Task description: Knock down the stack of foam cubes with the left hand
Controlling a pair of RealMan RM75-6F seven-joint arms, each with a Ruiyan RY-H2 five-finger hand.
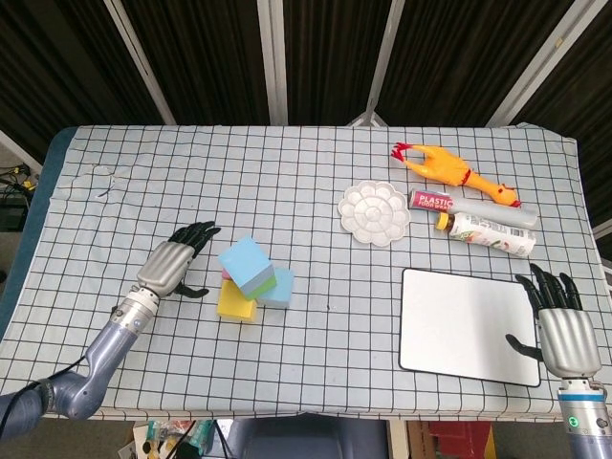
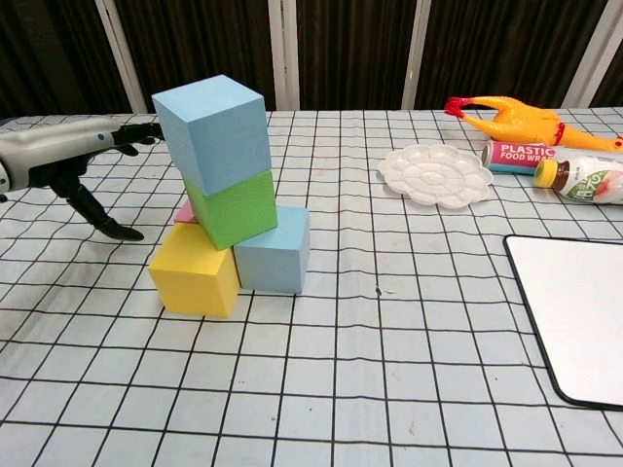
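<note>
Foam cube stack (image 2: 226, 199) stands mid-table, left of center: blue top cube (image 2: 214, 131) on green (image 2: 234, 207), over yellow, blue & pink base. My left hand (image 1: 173, 265) is just beside it, fingers spread wide, empty. Right hand (image 1: 560, 330) by whiteboard (image 1: 467, 326), fingers apart, empty.

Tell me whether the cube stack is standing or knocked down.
Standing. The blue cube sits atop the green cube, above the yellow cube; the left hand is beside them.
</note>
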